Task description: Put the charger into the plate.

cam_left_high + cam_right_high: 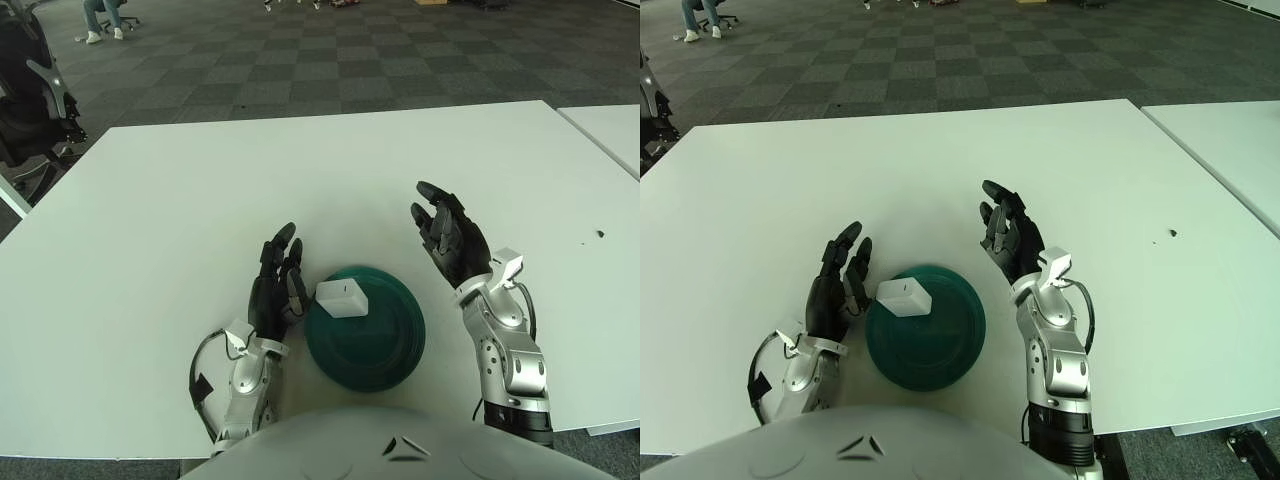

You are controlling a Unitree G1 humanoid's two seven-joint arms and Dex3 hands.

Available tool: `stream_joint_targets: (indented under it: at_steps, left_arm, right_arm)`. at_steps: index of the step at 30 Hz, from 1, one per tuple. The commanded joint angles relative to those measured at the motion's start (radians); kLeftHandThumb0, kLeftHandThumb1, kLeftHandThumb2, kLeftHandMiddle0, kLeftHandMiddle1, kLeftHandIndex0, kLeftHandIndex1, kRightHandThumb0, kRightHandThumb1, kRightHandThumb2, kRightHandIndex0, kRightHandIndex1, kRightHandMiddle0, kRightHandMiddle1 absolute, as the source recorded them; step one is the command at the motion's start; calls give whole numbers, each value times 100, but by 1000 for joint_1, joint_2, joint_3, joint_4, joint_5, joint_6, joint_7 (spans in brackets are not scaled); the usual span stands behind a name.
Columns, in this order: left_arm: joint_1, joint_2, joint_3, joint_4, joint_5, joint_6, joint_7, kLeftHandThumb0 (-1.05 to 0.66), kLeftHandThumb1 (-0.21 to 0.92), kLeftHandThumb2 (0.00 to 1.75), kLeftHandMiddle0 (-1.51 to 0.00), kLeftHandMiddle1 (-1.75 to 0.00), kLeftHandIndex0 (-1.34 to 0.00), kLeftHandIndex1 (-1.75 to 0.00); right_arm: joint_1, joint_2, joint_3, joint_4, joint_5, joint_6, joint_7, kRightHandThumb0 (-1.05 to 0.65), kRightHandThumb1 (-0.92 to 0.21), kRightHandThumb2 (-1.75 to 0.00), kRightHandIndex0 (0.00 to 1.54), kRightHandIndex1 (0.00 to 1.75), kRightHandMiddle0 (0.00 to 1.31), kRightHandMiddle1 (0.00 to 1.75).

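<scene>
A white boxy charger (342, 298) lies on the left rim of a dark teal plate (380, 355) near the front edge of the white table (300, 170). My left hand (278, 280) is just left of the plate, fingers stretched forward and relaxed, with the thumb right beside the charger; I see no grasp on it. My right hand (447, 235) is raised to the right of the plate and a little beyond it, fingers spread, holding nothing. The charger also shows in the right eye view (902, 297).
A second white table (612, 128) stands at the right, across a narrow gap. A small dark speck (599, 234) lies on the table's right side. A black office chair (30, 110) stands off the left edge. Checkered carpet lies beyond.
</scene>
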Motion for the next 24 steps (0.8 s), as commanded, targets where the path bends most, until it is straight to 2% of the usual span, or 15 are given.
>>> stream_joint_targets:
  at_steps: [1, 8, 16, 24]
  left_arm:
    - [83, -15, 43, 73, -33, 57, 0, -103, 92, 95, -31, -1, 0, -65]
    - [99, -14, 57, 43, -28, 62, 10, -100, 92, 97, -32, -1, 0, -72]
    - [121, -24, 62, 24, -30, 72, 4, -98, 92, 99, -30, 0, 0, -72]
    - [141, -32, 56, 7, -42, 93, -1, -96, 92, 101, -27, 0, 0, -66]
  right_arm:
    - [48, -24, -3, 19, -3, -55, 9, -102, -92, -88, 1, 0, 0, 62]
    - [89, -50, -24, 147, 9, -155, 31, -98, -92, -91, 0, 0, 0, 65]
    - [112, -63, -50, 243, 54, -228, 73, -92, -92, -90, 13, 5, 0, 71]
    - [95, -87, -47, 390, 27, -354, 92, -91, -92, -94, 11, 2, 0, 56]
